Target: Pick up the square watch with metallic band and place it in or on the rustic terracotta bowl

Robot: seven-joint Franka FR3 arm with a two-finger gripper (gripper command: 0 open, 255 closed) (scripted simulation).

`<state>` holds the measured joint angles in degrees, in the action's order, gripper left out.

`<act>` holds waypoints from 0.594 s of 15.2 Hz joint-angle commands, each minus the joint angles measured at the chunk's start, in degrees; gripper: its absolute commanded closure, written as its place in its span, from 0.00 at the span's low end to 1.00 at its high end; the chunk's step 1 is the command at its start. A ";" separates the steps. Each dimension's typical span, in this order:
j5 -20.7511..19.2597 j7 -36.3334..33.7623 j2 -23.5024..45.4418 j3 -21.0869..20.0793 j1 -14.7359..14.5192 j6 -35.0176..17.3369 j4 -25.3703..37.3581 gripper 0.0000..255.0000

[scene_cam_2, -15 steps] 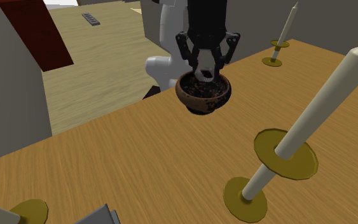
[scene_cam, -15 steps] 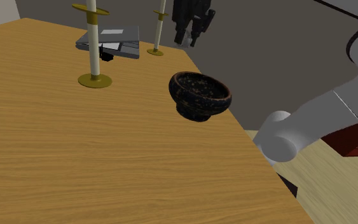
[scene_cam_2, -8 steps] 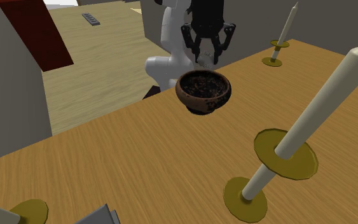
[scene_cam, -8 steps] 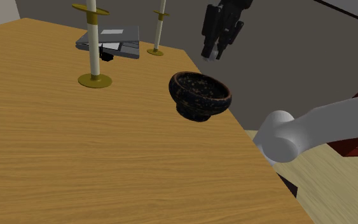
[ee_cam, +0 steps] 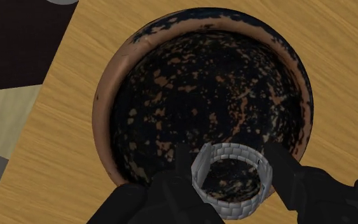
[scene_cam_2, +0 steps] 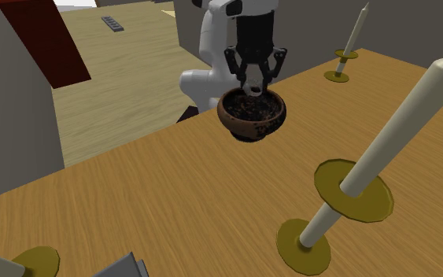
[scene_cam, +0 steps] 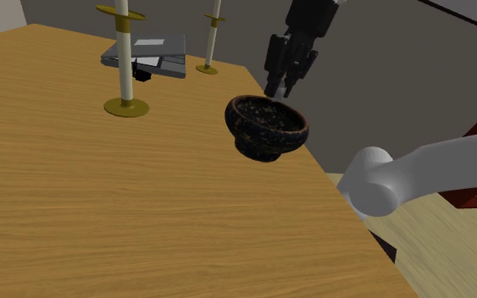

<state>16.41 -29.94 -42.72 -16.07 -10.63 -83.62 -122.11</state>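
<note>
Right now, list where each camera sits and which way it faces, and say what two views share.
Shoulder view: beside and behind the arm, looking down across the table at the bowl; shows the white arm and the gripper.
Second exterior view: across the table, facing the arm; shows arm and gripper above the bowl.
Wrist view: on the hand, looking down into the bowl; shows both fingers clasping the watch.
Shared: both exterior views show the bowl and candlesticks.
</note>
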 commanded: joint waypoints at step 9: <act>0.60 0.50 -1.71 -0.50 -0.32 -3.25 -4.94 1.00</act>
<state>17.00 -29.45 -44.41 -16.56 -10.95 -86.83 -127.01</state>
